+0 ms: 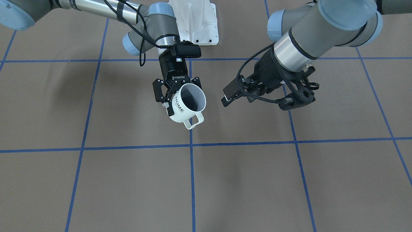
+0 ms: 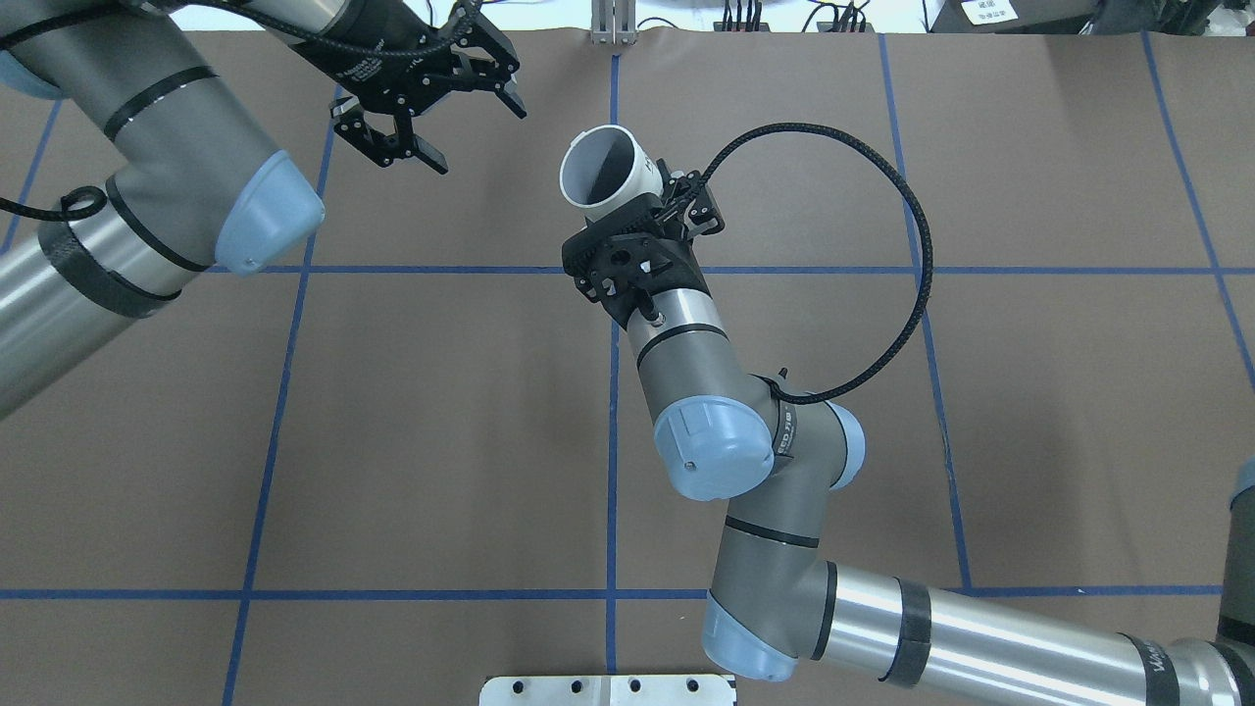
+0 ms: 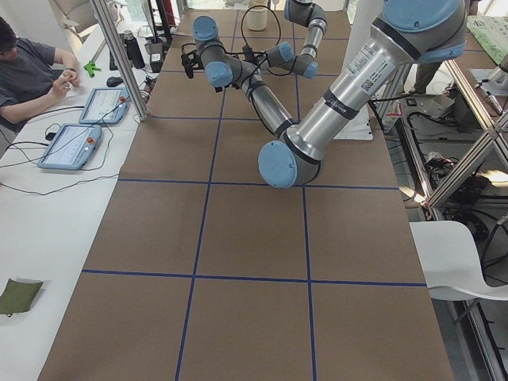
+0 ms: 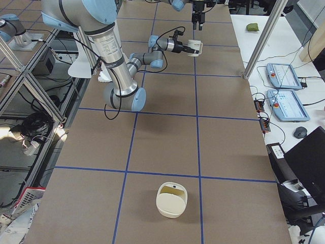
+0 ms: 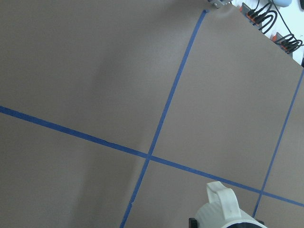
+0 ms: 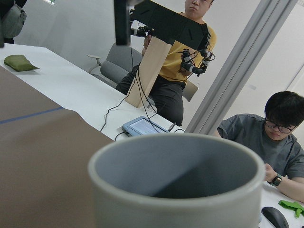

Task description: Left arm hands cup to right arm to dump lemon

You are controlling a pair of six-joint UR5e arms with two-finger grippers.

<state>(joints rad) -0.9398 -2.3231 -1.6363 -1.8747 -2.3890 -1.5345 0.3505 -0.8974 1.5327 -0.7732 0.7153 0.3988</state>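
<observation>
The cup [image 1: 187, 103] was clamped between the jaws of the right gripper [image 1: 178, 93], held clear above the brown table [image 1: 128, 180] with its grid of blue tape. The right arm [image 2: 745, 461] reached forward along the middle tape line, and the left arm [image 2: 147, 186] came in from its own side. The left gripper [image 2: 476, 132] hung near the cup but apart from it, its jaws spread wide with nothing between them. The cup sat tilted in the right jaws, its mouth turned upward and toward the left jaws. Its squarish handle [image 1: 194, 121] lay on the side away from the right gripper's palm. The "HOME" lettering [image 1: 178, 104] ran just beside one right finger [image 1: 160, 91]. The grey inside showed only shadow, and the lemon could not be made out.
</observation>
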